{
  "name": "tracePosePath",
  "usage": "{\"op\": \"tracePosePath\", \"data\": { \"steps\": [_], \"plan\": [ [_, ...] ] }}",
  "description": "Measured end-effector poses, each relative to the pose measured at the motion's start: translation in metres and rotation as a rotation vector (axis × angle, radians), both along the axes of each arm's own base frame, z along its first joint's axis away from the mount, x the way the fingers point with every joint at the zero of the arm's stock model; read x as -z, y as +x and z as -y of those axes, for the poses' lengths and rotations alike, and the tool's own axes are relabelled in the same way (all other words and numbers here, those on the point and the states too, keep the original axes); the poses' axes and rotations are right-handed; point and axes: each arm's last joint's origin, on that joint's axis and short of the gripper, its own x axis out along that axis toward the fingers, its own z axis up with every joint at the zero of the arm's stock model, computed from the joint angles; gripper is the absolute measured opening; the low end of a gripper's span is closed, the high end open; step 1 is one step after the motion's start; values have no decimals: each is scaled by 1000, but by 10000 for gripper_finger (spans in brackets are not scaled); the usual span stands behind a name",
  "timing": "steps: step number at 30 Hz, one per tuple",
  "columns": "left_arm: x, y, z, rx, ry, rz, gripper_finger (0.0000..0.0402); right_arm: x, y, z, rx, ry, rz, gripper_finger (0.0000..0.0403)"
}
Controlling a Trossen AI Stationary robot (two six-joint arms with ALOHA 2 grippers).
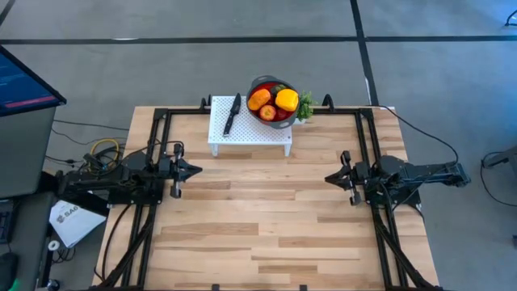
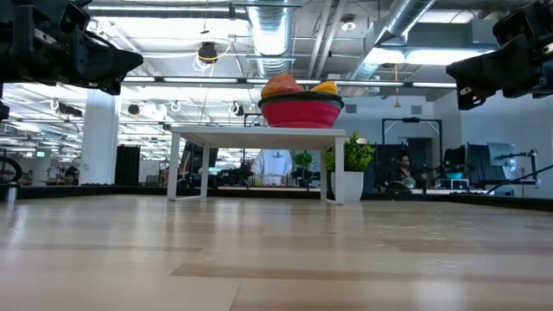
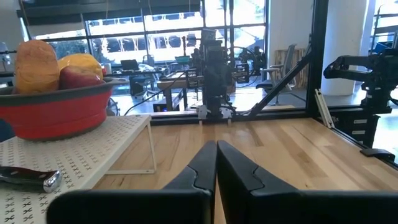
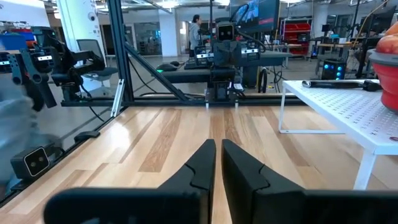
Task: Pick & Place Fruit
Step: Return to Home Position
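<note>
Now heaped in the red bowl [image 1: 266, 80]: the fruit [image 1: 273, 101], with an orange piece toward the left arm's side, a yellow piece toward the right arm's side, and a red piece nearest the table's middle. Rises above the bowl's grey rim in the low view, orange and yellow tops showing. Stands, bowl and all, on the far right corner of the white perforated shelf [image 1: 250, 133], which in turn sits at the far edge of the wooden table [image 1: 266, 234], between the two arms.

On the same shelf, toward the left arm's side: a slim black knife [image 1: 232, 114], lying flat and a little aslant, near the bowl but apart from it. Just beyond the bowl on the right arm's side: a small green plant [image 1: 305, 106], close against the rim; cannot tell whether touching.

Left gripper [image 1: 194, 170]: held above the table's left side, well apart from the shelf, pointing toward the table's middle, fingers pressed together and grasping nothing.

Right gripper [image 1: 327, 179]: held above the table's right side, likewise well apart from the shelf, facing the left one across bare wood, fingers closed to the thinnest slit, nothing between them.
</note>
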Motion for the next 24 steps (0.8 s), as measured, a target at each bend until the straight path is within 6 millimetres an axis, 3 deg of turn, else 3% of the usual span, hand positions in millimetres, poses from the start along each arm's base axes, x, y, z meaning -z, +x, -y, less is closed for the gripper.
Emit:
{"op": "tracePosePath", "data": {
  "steps": [24],
  "plan": [
    [-1, 0, 0, 0, 1, 11, 4, 0, 0, 0, 0, 0, 0, 24]
  ]
}}
